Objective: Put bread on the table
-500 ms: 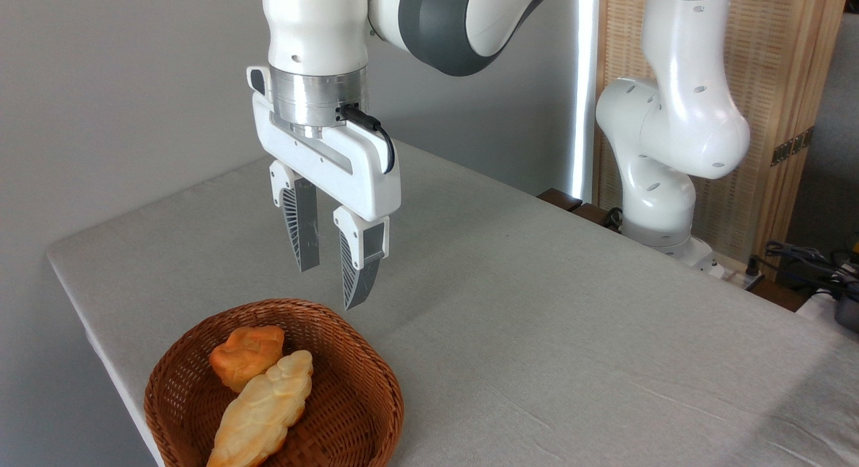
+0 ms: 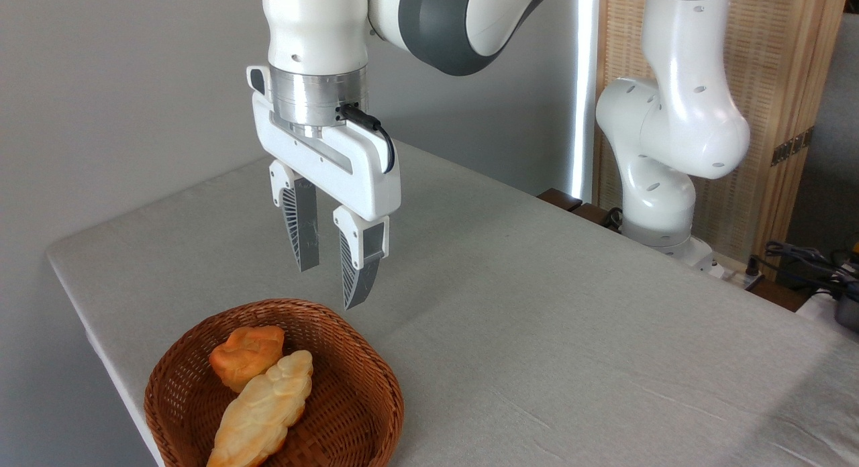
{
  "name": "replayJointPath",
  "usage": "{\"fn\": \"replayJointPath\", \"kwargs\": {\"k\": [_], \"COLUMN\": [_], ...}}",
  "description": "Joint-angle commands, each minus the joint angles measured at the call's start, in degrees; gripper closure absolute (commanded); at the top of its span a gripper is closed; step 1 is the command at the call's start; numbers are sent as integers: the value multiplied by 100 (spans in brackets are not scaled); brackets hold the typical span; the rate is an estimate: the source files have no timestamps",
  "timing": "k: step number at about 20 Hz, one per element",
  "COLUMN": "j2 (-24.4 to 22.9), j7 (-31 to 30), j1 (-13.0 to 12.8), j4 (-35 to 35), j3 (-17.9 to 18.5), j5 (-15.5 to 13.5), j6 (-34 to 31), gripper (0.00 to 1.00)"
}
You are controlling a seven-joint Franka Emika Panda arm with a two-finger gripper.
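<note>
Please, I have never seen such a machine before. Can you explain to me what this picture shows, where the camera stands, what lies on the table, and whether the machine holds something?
The white machine is a robot arm, bolted at the table's far right edge. At its end hangs a gripper, a claw with two grey fingers. One fixed camera looks from the front, slightly above. On the grey table stands a brown wicker basket. In it lie the long pale bread and a smaller orange-brown bun, side by side. The gripper hangs open in the air above the basket's far rim. It holds nothing.
</note>
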Motion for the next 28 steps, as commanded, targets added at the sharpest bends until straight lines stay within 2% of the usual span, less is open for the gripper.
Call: {"fn": "replayJointPath", "kwargs": {"k": [1,28], "j2": [49,75], "j7": [65,56], "j1": [-19,-27], "j4": [114,184], "j3": [52,35], "j5": [-119,-101], "j6": [-64,-100], "gripper": [0,0]}}
